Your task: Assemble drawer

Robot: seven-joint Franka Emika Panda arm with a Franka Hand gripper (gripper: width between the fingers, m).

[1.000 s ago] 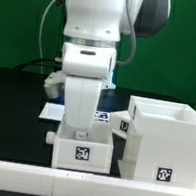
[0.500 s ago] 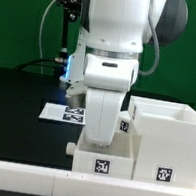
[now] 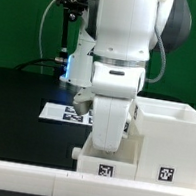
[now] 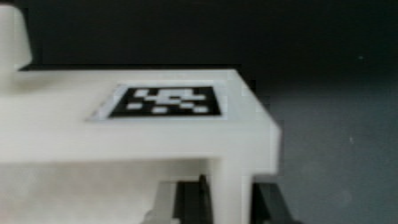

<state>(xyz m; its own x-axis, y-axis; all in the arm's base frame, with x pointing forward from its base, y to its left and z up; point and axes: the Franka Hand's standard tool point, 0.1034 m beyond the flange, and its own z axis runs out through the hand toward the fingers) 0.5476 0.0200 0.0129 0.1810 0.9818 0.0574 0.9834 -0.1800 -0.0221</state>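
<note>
A small open-topped white tray (image 3: 105,166) with a tag on its front stands on the black table. It touches, or nearly touches, the side of the large white box casing (image 3: 166,144) that faces the exterior view's left. My gripper (image 3: 104,145) reaches down into the tray. In the wrist view the gripper (image 4: 224,202) is shut on the tray's wall (image 4: 214,150). One dark finger (image 4: 185,200) shows on each side of the wall, just below the tagged face (image 4: 164,102). The arm hides most of the tray's inside.
The marker board (image 3: 62,112) lies flat on the table behind the tray, at the exterior view's left. A white rail (image 3: 73,189) runs along the front edge. Cables and a stand rise at the back left.
My gripper has slid the tray toward the exterior view's right, from well apart from the casing to right beside it. The marker board is now uncovered at the left.
</note>
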